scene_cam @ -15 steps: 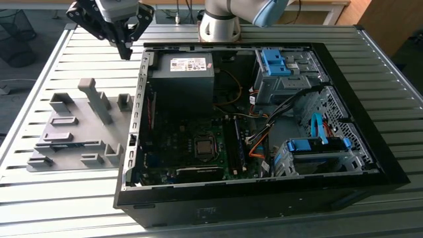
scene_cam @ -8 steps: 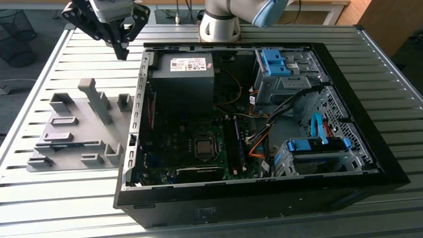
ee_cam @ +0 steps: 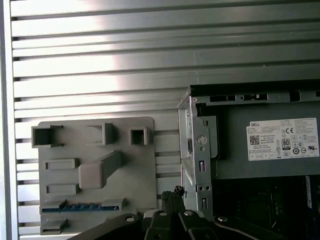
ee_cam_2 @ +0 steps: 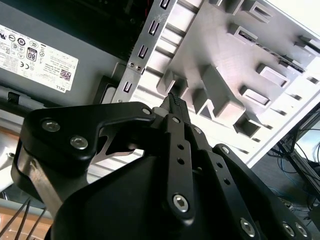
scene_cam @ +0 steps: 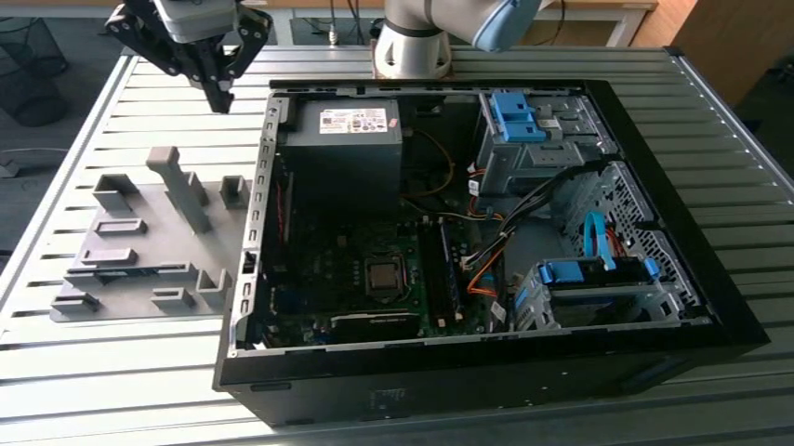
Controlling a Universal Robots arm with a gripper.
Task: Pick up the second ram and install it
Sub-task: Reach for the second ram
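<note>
The second ram (ee_cam: 77, 207) is a thin green-blue strip lying in a slot of the grey fixture plate (ee_cam: 95, 150), seen edge-on in the first wrist view. My gripper (scene_cam: 221, 93) hangs high over the table, beyond the far end of the fixture plate (scene_cam: 149, 251) and just outside the far corner of the open computer case (scene_cam: 267, 232) on the exterior view's left. Its fingers (ee_cam_2: 175, 105) meet at the tips with nothing between them, so it is shut and empty. The gripper (ee_cam: 175, 192) is well apart from the ram.
Inside the case lie the motherboard with long black slots (scene_cam: 437, 269), a grey power supply (scene_cam: 341, 139) with a white label, orange cables (scene_cam: 478, 269) and blue drive brackets (scene_cam: 515, 116). Upright grey blocks (scene_cam: 180, 186) stand on the fixture plate. The slatted metal table (scene_cam: 125, 372) carries both.
</note>
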